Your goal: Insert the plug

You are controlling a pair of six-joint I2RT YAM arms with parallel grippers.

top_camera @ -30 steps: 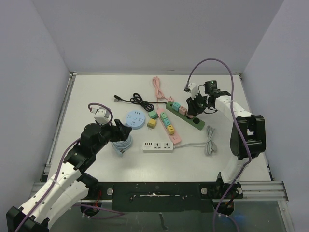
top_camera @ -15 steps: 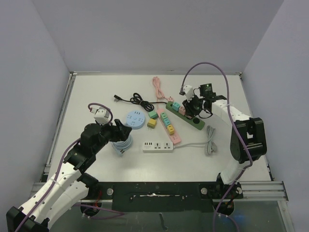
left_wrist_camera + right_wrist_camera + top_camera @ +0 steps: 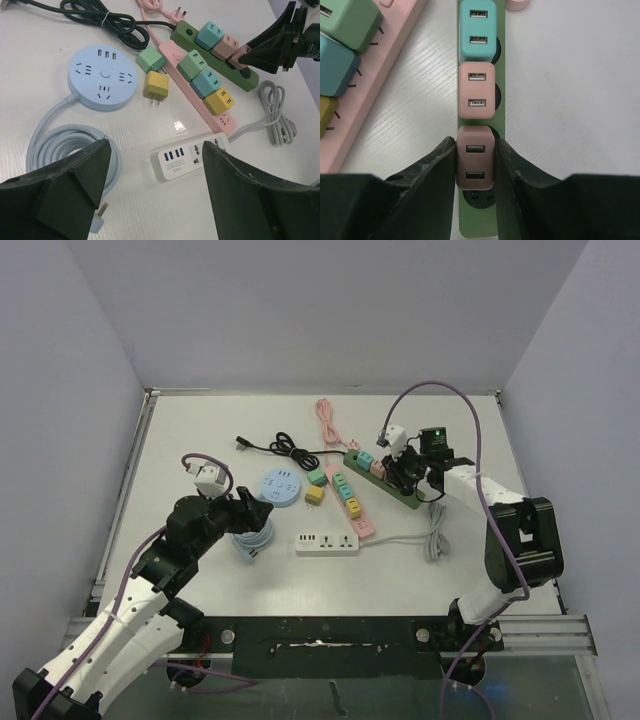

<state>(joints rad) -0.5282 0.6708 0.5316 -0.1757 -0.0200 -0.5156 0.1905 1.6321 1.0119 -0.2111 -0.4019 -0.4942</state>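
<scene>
Right tool (image 3: 475, 145) clamped on boxy mauve-brown two-port USB plug (image 3: 475, 165), on green power strip (image 3: 492, 220), left tool (image 3: 155, 152) wide apart

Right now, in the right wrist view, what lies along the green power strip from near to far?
Empty socket → brown adapter held by the right gripper → pink adapter → teal adapter.

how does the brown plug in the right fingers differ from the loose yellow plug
The brown plug is clamped between the right fingers over the green strip; the yellow plug lies free on the table. Brown's prongs are hidden, yellow's show. Both are small cube adapters.
</scene>
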